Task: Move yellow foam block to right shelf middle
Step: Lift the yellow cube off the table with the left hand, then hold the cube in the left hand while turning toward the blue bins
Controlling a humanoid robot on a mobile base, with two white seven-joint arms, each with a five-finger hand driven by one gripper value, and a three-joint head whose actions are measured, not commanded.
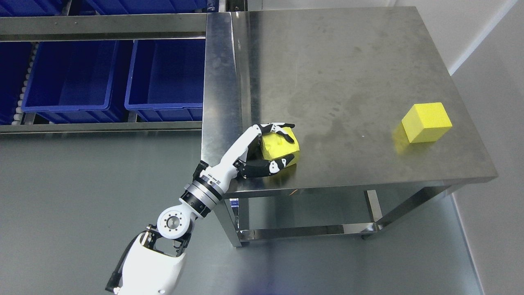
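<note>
A yellow foam block [280, 146] sits near the front left of the steel table [339, 82]. My left hand [272, 145] is wrapped around it, fingers over its top and thumb along its near side. The block seems to rest on the table. A second yellow foam block [426, 122] stands alone near the table's right edge. My left arm comes in from the lower left. My right arm does not show.
Several blue bins [73, 78] [168, 78] sit on a shelf rack [102, 26] to the left of the table. A white wall [487, 53] runs along the table's right side. Grey floor lies in front.
</note>
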